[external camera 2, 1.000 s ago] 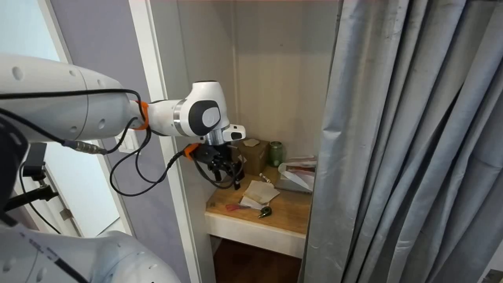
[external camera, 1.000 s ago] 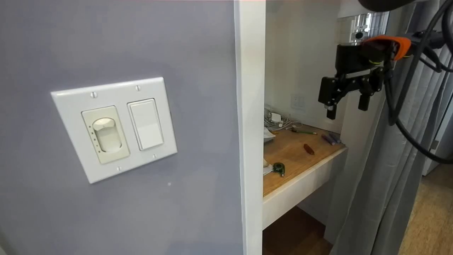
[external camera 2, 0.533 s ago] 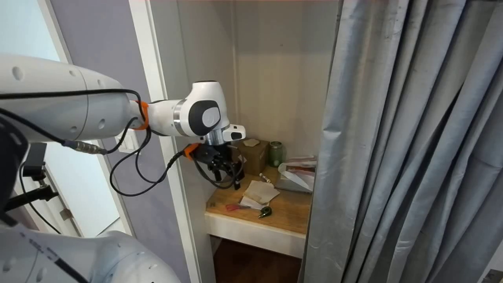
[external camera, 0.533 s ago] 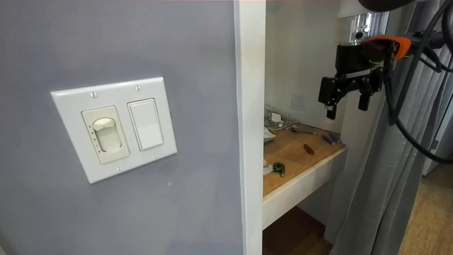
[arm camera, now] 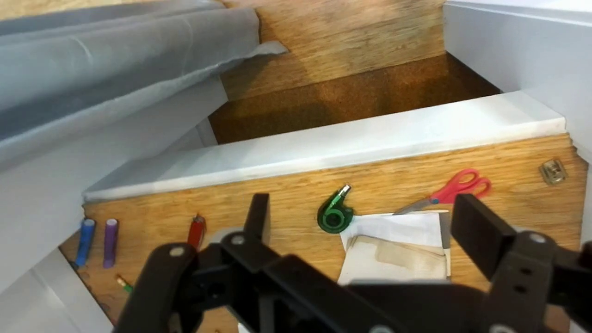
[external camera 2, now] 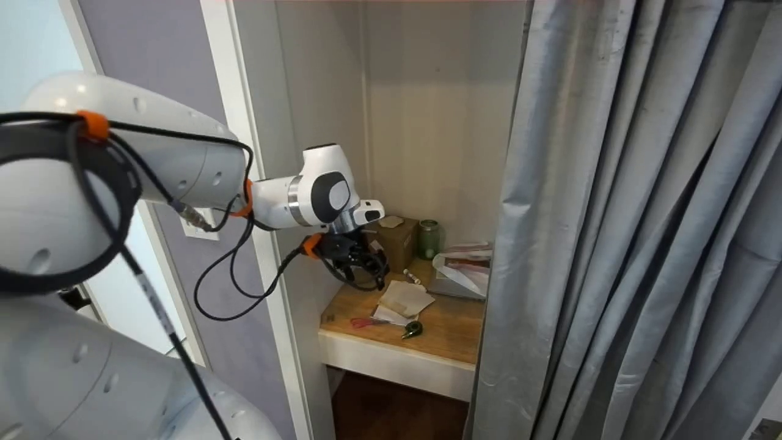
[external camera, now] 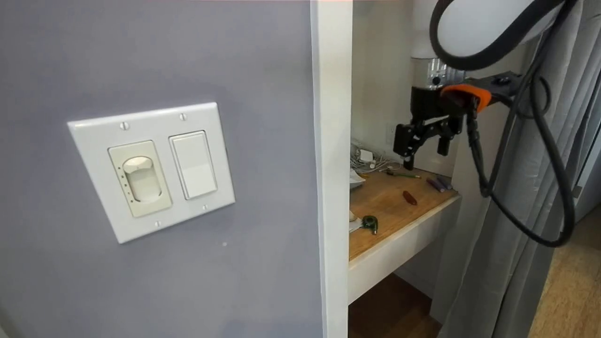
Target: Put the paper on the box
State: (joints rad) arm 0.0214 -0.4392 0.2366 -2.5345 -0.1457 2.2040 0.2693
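Observation:
A stack of stained, cream-white paper lies on the wooden shelf in an exterior view, over a whiter sheet. It also shows in the wrist view, partly hidden by the gripper body. A brown cardboard box stands at the back, with a small cream scrap of paper on its top. The box is hidden in the wrist view. My gripper is open and empty above the shelf, its fingers either side of the paper in the wrist view. In both exterior views the gripper hangs clear above the shelf.
A green tape dispenser and red scissors lie by the paper. A green jar and a laptop with papers stand farther back. A red knife and markers lie aside. A wall and a grey curtain flank the shelf.
The arm has moved farther over the shelf and lower in the last half second. The gripper has stayed open. The paper and the box have not moved.

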